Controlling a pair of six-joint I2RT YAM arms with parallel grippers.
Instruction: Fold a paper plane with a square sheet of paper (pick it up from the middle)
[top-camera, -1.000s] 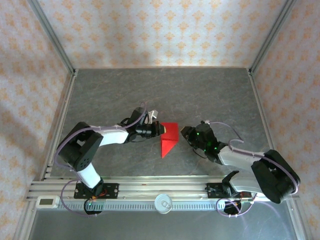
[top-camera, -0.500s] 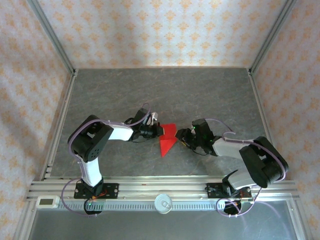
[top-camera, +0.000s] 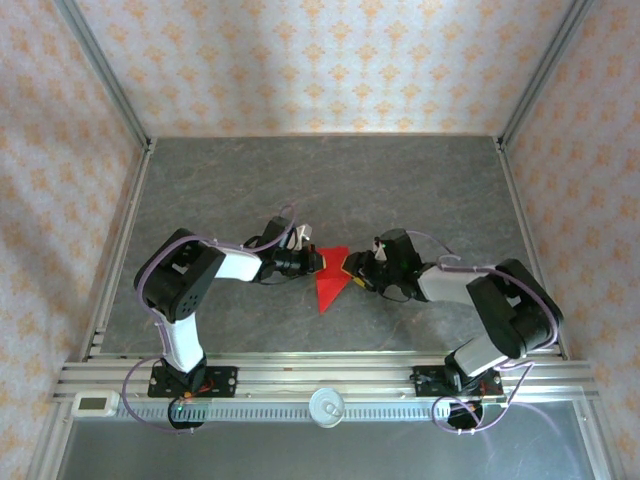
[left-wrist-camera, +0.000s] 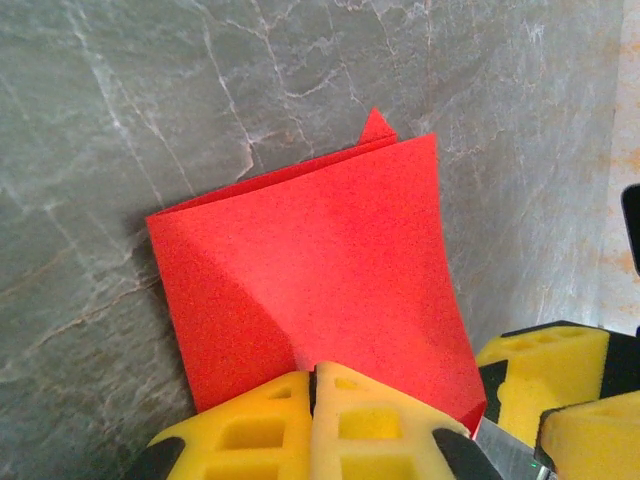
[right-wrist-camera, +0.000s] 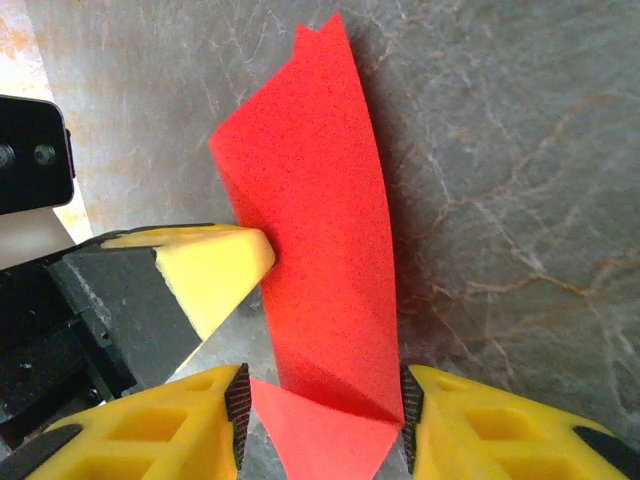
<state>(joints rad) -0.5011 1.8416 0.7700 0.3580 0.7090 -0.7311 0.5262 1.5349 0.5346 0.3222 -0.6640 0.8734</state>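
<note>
The square sheet of paper (top-camera: 328, 285) is bright red and folded into a narrow pointed shape on the grey table. My left gripper (top-camera: 318, 262) comes in from the left. In the left wrist view its yellow fingers (left-wrist-camera: 360, 420) are pressed together, and the gripper (left-wrist-camera: 313, 380) is shut on the near edge of the paper (left-wrist-camera: 310, 260). My right gripper (top-camera: 352, 268) meets the paper from the right. In the right wrist view it (right-wrist-camera: 322, 410) stands open, its pads on either side of the folded paper (right-wrist-camera: 320, 230), which nearly fills the gap. One left fingertip (right-wrist-camera: 215, 265) touches the paper's side there.
Both arms reach inward over the grey stone-patterned table (top-camera: 320, 190), their wrists almost touching at its centre. Aluminium rails (top-camera: 120, 260) and patterned walls fence the table on three sides. The arm bases stand on the near rail (top-camera: 320, 375).
My right gripper has moved left to the paper and its jaws have widened around it. The left gripper has closed fully on the paper. The left arm's elbow has shifted.
</note>
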